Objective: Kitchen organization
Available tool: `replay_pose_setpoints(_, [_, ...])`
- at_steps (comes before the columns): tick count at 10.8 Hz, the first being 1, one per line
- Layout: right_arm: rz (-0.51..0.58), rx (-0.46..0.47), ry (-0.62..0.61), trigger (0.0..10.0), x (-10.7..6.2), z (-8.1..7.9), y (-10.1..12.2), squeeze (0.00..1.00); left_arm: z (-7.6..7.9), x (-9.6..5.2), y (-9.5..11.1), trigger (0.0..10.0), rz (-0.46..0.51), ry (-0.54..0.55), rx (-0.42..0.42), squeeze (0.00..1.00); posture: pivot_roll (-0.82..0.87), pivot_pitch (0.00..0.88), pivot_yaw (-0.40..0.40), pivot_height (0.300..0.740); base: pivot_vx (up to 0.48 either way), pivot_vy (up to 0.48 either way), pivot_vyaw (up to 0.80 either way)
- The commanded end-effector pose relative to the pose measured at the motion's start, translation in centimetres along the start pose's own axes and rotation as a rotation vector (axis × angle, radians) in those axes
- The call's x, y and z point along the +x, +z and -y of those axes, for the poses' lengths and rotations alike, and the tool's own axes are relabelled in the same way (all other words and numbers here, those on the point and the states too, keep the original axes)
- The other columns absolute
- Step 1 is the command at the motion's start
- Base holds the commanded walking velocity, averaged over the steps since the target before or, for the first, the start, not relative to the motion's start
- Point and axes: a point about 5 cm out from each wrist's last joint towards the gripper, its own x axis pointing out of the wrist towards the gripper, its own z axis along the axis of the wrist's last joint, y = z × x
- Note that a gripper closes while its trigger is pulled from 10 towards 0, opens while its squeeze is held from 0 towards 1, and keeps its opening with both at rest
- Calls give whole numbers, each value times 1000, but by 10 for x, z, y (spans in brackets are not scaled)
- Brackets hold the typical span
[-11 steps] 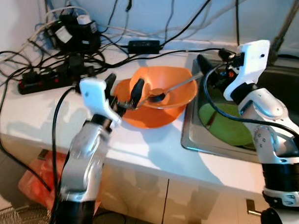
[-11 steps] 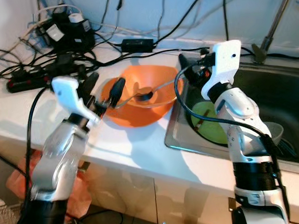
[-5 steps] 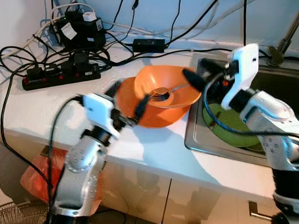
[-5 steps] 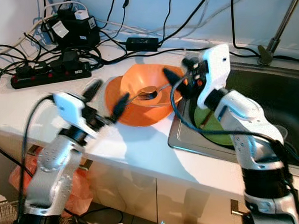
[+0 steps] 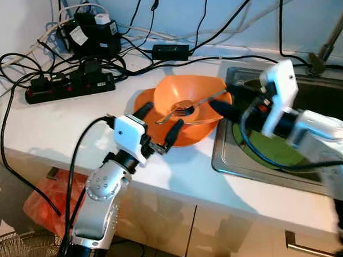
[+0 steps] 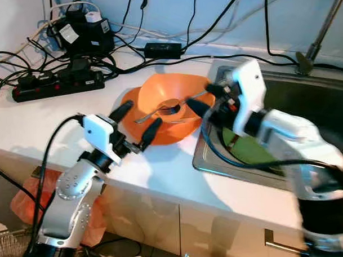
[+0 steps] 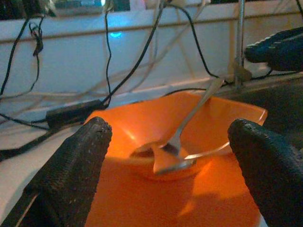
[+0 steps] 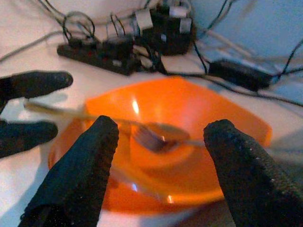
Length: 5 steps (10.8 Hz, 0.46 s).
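One orange bowl (image 5: 189,108), two utensils (image 5: 185,108)

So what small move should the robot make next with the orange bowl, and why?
Probably ease the right hand forward to close on the utensils. Both hands are open on either side of the orange bowl, the left hand holds nothing, and a fork and spoon lie loose inside, handles over the rim.
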Motion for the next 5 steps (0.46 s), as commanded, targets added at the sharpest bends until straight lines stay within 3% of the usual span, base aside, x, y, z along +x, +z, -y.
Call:
replay_pose_setpoints(1, [-15, -5, 24, 10000, -3, -3, 1, 0, 2, 3, 1, 10000, 4, -26, 14, 0, 10, 52, 42, 740, 0, 0, 0])
replay_pose_setpoints(2, [-54, -2, 57, 10000, -6, -6, -4, 0, 3, 6, 0, 9686, 7, -47, 15, 0, 6, 52, 46, 740, 0, 0, 0])
replay_pose_setpoints(3, [-83, 0, 69, 10000, -9, -7, -10, 0, 5, 9, 1, 3961, 12, -76, 19, 0, 3, 51, 51, 740, 0, 0, 0])
replay_pose_setpoints(5, [-133, 3, 90, 10000, -13, -6, -19, 0, 3, 11, 1, 0, 20, -95, 26, 0, 3, 49, 53, 740, 0, 0, 0])
